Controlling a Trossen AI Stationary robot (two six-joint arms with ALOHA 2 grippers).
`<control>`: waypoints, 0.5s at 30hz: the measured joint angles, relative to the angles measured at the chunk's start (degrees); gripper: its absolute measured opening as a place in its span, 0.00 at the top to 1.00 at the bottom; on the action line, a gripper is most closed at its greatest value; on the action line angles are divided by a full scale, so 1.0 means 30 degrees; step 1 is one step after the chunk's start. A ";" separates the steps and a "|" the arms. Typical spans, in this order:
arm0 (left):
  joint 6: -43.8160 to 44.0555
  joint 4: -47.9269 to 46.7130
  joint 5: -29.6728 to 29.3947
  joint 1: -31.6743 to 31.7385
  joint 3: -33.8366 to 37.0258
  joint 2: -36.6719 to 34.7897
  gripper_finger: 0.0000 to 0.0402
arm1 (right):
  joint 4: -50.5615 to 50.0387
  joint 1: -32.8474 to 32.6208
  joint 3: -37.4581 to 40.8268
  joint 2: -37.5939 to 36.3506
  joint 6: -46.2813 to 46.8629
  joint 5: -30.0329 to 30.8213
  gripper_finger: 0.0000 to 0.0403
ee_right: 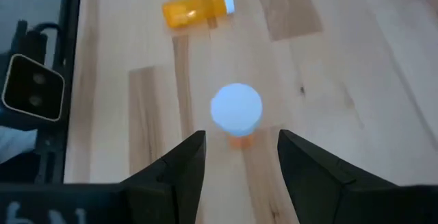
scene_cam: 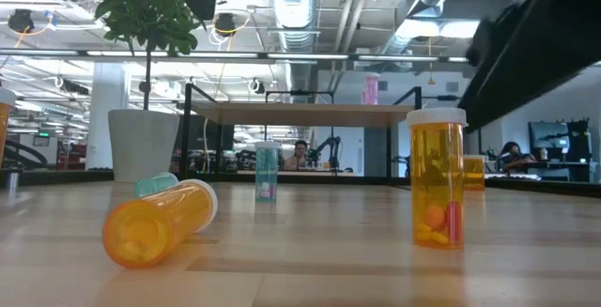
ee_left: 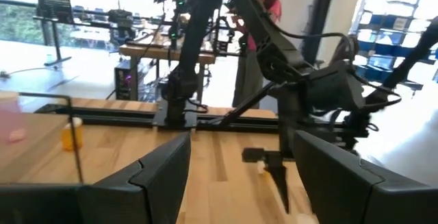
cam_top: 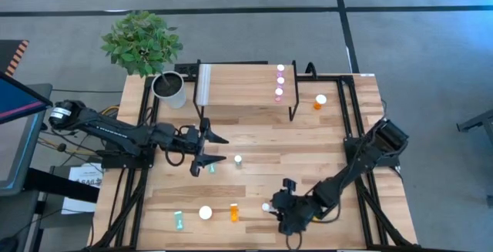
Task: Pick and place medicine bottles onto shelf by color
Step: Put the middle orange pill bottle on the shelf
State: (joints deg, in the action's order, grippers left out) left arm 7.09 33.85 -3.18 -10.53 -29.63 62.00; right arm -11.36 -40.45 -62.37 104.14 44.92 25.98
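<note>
Near the front edge of the table (cam_top: 262, 140), the right claw (cam_top: 271, 208) hangs with its fingers (ee_right: 179, 170) spread apart, holding nothing. An upright orange bottle (ee_right: 236, 110) with a white cap stands just ahead of the gap between them, not touched. Right wrist view also shows a second orange bottle (ee_right: 195, 7) lying on its side farther off.

Left claw (cam_top: 218, 149) sits over mid-table, fingers (ee_left: 161, 169) apart and empty. A teal bottle (cam_top: 238, 161) stands just beside it.

Shelf (cam_top: 239, 89): light board on black legs at the back of the table. Three pink bottles (cam_top: 280, 80) stand in a row at its right end. One orange bottle (cam_top: 320, 101) stands on the tabletop just right of the shelf.

High view: another teal bottle (cam_top: 179, 220) lying near the front left, a wide white cap (cam_top: 205, 213) beside it, and a potted plant (cam_top: 144, 44) at the back left corner.

Low view only: pills visible inside the upright orange bottle (scene_cam: 438, 177); the tipped one (scene_cam: 158, 221) lies with its open-looking base toward the camera. People sit in the room behind.
</note>
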 joint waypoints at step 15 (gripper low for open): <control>0.0286 0.0318 0.0230 -0.1363 -0.2261 0.4399 0.39 | 0.5008 -0.2169 0.1967 0.2998 0.2714 0.4766 0.49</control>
State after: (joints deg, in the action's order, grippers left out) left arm 7.95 34.80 -2.49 -14.62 -36.41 75.20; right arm 3.67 -46.95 -56.47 113.13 53.06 40.28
